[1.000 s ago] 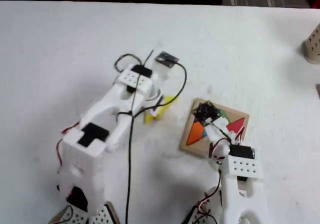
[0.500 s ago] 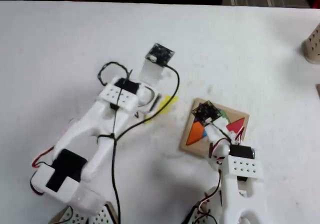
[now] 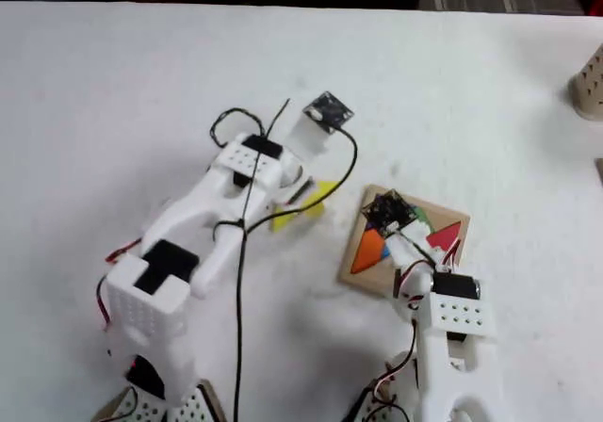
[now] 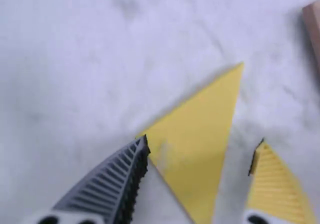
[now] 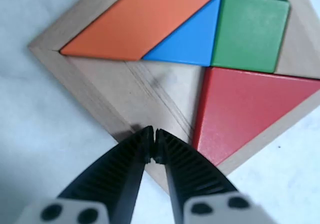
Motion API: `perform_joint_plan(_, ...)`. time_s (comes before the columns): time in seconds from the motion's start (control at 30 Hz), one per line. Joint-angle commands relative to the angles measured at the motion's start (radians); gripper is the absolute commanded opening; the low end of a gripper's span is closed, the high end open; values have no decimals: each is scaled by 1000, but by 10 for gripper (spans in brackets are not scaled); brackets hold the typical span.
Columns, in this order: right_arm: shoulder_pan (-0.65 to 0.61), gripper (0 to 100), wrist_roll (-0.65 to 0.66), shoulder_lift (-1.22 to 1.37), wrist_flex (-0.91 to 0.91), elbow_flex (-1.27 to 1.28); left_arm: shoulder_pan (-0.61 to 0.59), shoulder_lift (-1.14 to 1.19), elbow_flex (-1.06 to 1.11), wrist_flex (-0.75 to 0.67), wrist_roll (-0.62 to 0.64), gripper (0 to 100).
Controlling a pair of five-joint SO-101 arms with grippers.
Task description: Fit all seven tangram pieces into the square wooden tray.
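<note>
My left gripper (image 4: pixel 200 146), spread, straddles the flat yellow triangular tangram piece (image 4: pixel 202 109): stiff, light, probably slick; best pinched across opposite edges.

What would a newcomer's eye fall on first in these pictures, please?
The bright yellow triangle lies on the white table within the open left end effector. Nearby, the wooden tray holds orange, blue, green and red pieces, with the shut right end effector over its bare wood.
</note>
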Motion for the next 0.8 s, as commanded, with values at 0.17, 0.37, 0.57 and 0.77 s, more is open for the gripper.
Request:
perform_joint_plan(0.17,-10,16,11,-2,12,2,-24,-1,-100,6,-41,347)
perform_joint_plan(0.37,-10,16,11,-2,12,2,-25,4,-107,5,-91,347)
perform_joint_plan(0.57,-10,16,11,-2,12,2,-42,27,-97,2,-143,347)
perform_joint_plan(0.77,-10,16,11,-2,12,2,-42,81,-147,8,-153,343)
